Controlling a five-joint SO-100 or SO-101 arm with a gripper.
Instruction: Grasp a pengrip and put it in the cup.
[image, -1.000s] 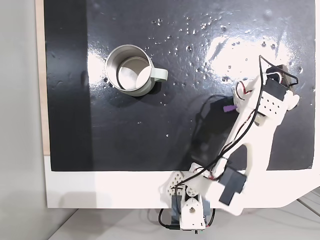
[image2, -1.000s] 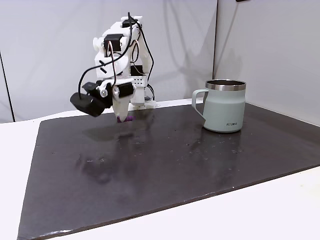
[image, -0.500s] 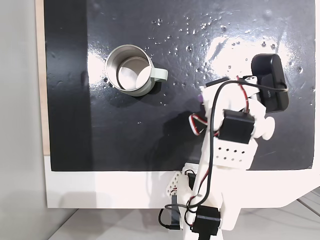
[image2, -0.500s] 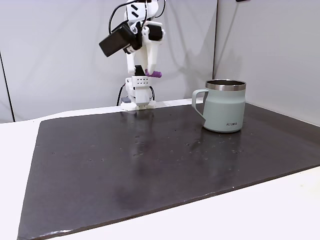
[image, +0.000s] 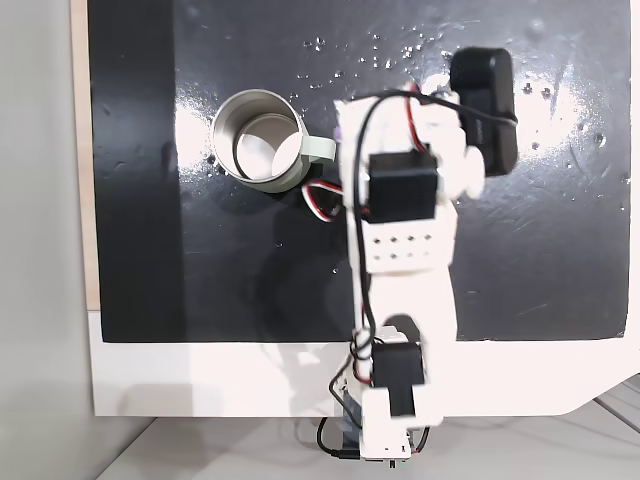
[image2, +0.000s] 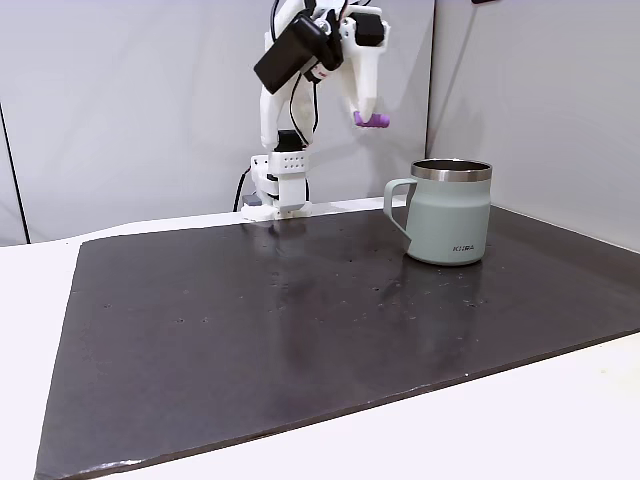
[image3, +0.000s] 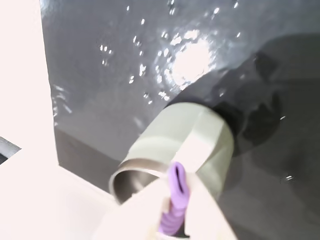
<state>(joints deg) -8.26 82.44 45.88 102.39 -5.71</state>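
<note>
— How many things are on that black mat (image2: 300, 330)?

— One pale grey-green round mug (image2: 450, 215) with a single side handle, standing upright on the mat. That's the only cup. From above it sits left of the arm, handle turned toward it (image: 262, 140).

— And the little rubber piece?

— One tiny light-purple ribbed rubber tube (image2: 372, 120), up in the air. The white two-finger gripper (image2: 368, 112) is clamped on it, fingers pointing down, well above the mat and up and to the left of the mug in the side-on fixed view.

— Is it over the mug?

— Not quite. In the wrist view the purple tube (image3: 175, 202) sticks out between the white fingers, with the mug (image3: 190, 145) just beyond it, handle facing the camera.

— Just one arm?

— One white arm (image: 400, 260), with black motors and loose cables.
</note>
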